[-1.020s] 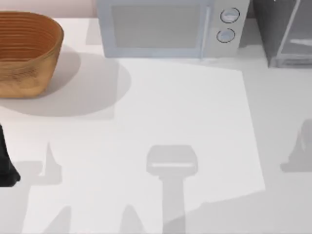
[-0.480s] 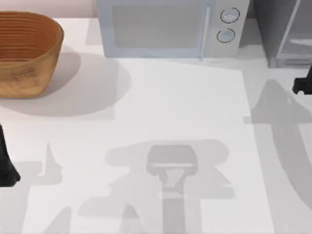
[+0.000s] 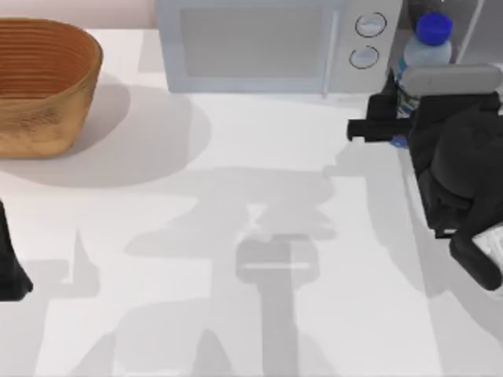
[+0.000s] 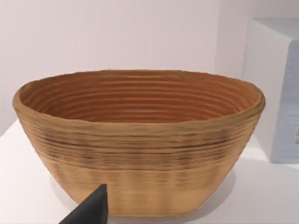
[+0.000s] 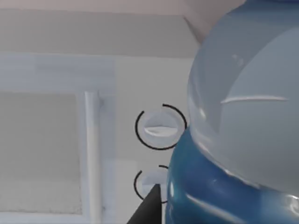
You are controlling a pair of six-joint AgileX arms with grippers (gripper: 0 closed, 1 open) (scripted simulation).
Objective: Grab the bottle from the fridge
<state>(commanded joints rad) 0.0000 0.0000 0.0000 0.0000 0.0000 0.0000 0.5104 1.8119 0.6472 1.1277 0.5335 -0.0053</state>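
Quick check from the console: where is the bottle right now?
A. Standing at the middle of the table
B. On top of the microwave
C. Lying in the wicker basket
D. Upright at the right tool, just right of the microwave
D: in the top view the bottle stands blue cap up at the right tool, beside the microwave dials; the right wrist view has it close up.

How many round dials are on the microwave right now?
2, both on the microwave at its right end in the top view: one dial farther back, the other dial just in front, beside the bottle.
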